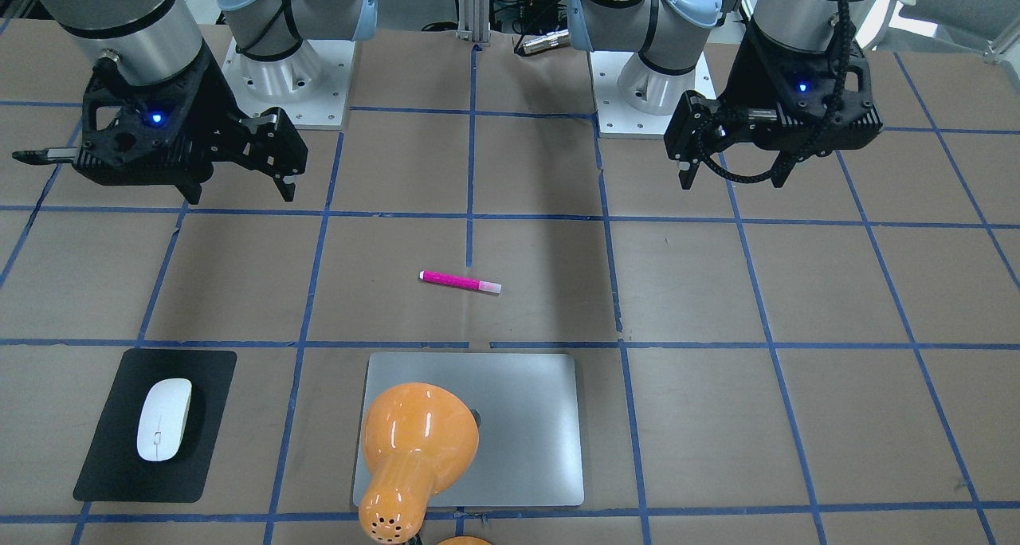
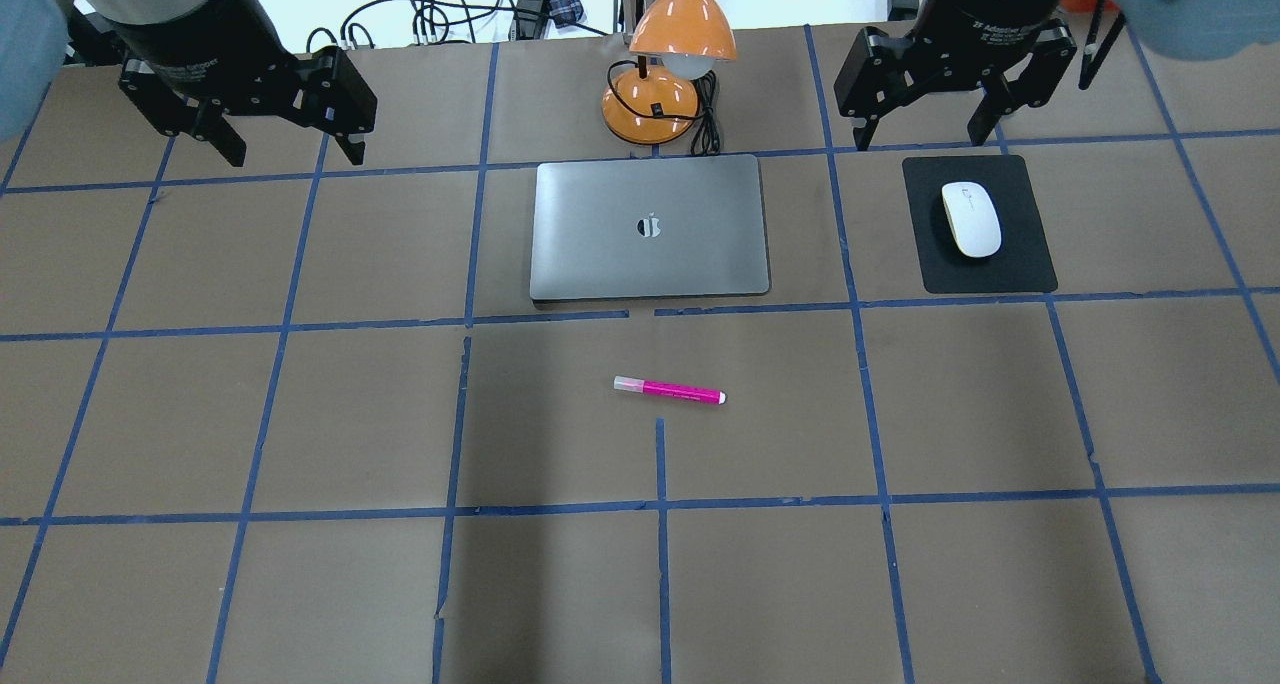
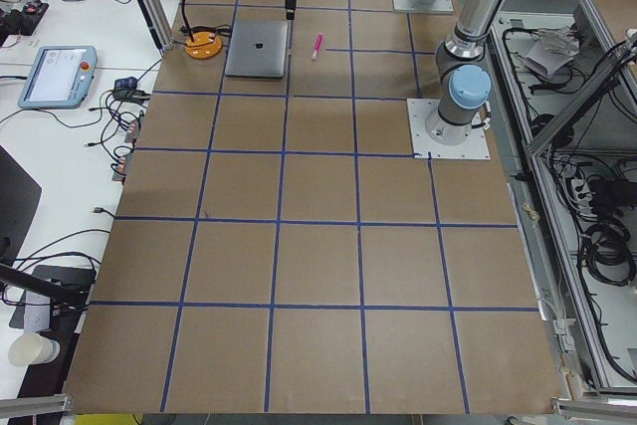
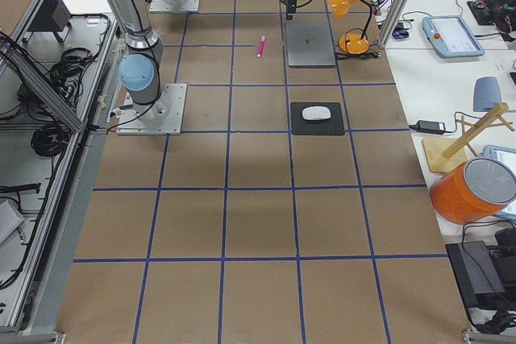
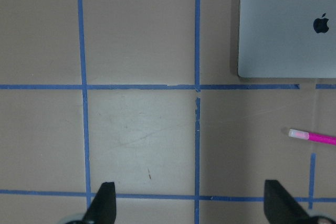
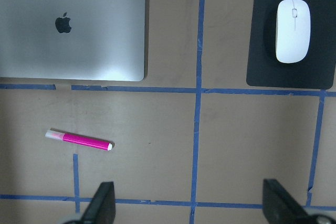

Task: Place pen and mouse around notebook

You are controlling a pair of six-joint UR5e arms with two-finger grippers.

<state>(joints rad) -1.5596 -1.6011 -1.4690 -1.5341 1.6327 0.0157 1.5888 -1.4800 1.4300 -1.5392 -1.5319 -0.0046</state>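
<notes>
The magenta pen [image 2: 670, 391] with a pale end lies flat on the brown table, in front of the shut silver notebook [image 2: 650, 226]. To the notebook's right, the white mouse [image 2: 970, 219] rests on a black mat [image 2: 1000, 274]. My left gripper [image 2: 295, 149] hangs open and empty high over the far left. My right gripper [image 2: 920, 129] is open and empty too, just beyond the mouse. The right wrist view holds the pen [image 6: 79, 140], mouse [image 6: 293, 31] and notebook [image 6: 71, 24]. In the left wrist view only the notebook's corner [image 5: 286, 24] and the pen's pale end [image 5: 312, 136] and part of its magenta body show.
An orange desk lamp [image 2: 665, 64] stands behind the notebook, its shade leaning over the notebook's far edge [image 1: 418, 437]. Blue tape lines grid the brown table [image 2: 300, 414]. Cables and devices lie on side benches beyond the table's edges.
</notes>
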